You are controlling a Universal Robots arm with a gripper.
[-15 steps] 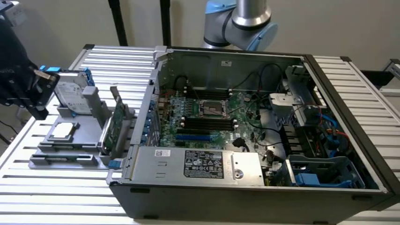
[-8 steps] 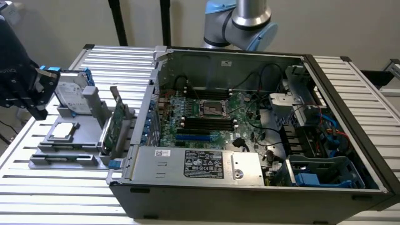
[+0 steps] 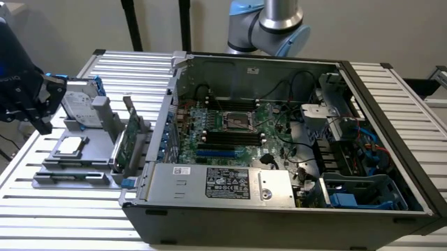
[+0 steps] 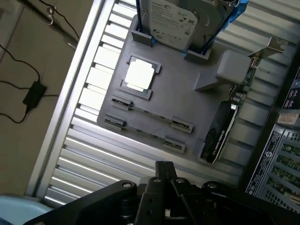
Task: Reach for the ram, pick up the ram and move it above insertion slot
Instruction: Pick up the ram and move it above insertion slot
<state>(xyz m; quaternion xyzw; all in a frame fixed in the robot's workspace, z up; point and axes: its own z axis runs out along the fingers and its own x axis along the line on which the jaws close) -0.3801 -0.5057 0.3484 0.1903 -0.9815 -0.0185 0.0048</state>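
Seemingly closed, empty, the gripper (image 4: 165, 169) hangs above the ram (image 4: 151, 115); hard drive (image 4: 176, 18), expansion card (image 4: 220, 129) nearby.

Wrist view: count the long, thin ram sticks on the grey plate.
2. First ram stick beside the square silver processor chip; second ram stick parallel, nearer the grey plate edge. None seems hidden.

- Robotics lab bench: slatted aluminium table (image 3: 63, 214), lower left of frame.
- Opened PC case (image 3: 279, 225) centre, robot arm (image 3: 279, 21) top centre.
- Grey parts fixture (image 4: 187, 103) holding hard drive (image 4: 176, 21), CPU (image 4: 139, 75).
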